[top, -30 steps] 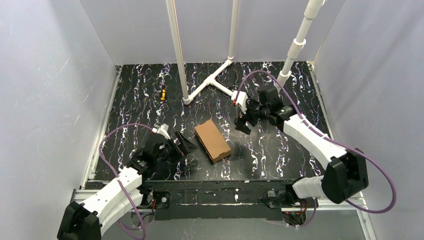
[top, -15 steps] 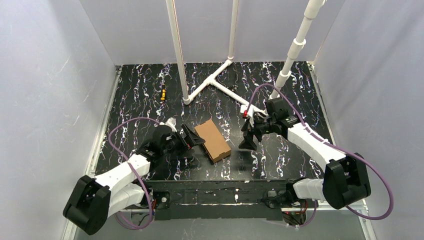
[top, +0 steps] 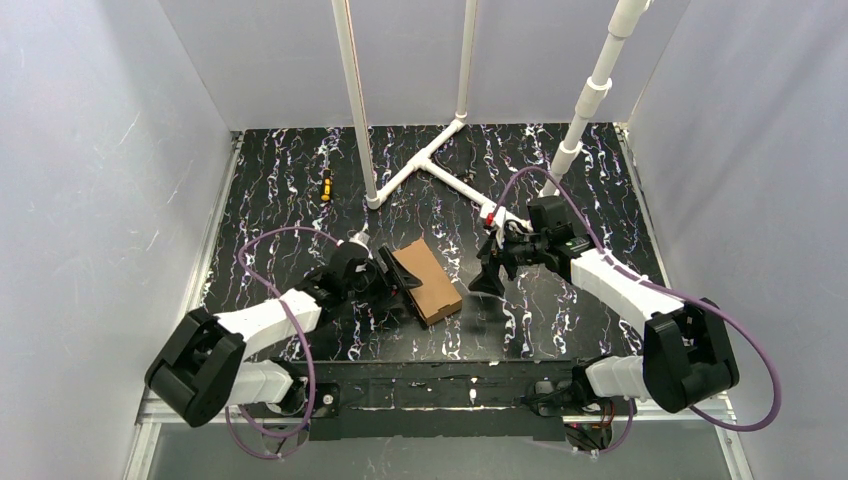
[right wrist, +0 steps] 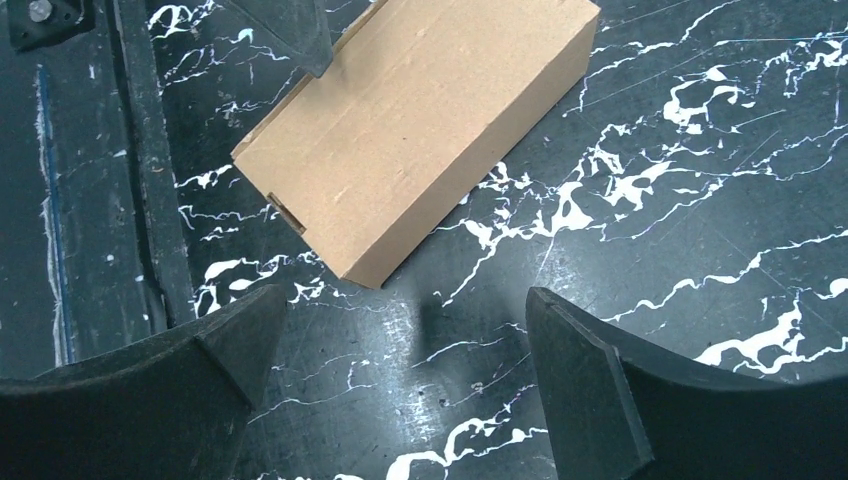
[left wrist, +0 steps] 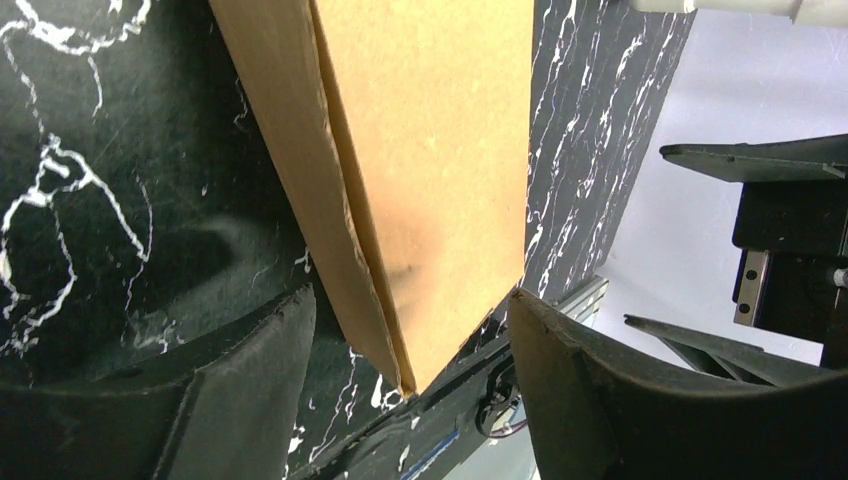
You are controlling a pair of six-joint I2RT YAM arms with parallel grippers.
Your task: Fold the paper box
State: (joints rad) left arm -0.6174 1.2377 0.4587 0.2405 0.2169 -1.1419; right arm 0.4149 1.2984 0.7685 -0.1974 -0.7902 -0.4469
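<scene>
Paper box [top: 427, 282]: plain brown corrugated cardboard, closed into a small rectangular block, no markings, a tab slot visible on its near end face. It lies flat on a broad face at the middle of the tabletop [top: 280, 190], near the front edge. Long axis runs from far-left to near-right. Left hand [left wrist: 408, 300]: fingers apart, straddling one corner of the box, with a gap on each side. Right hand [right wrist: 405, 300]: fingers wide, holding nothing, over bare tabletop just right of the box.

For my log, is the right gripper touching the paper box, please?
No, the right gripper stands open beside the paper box, table showing between them.
</scene>
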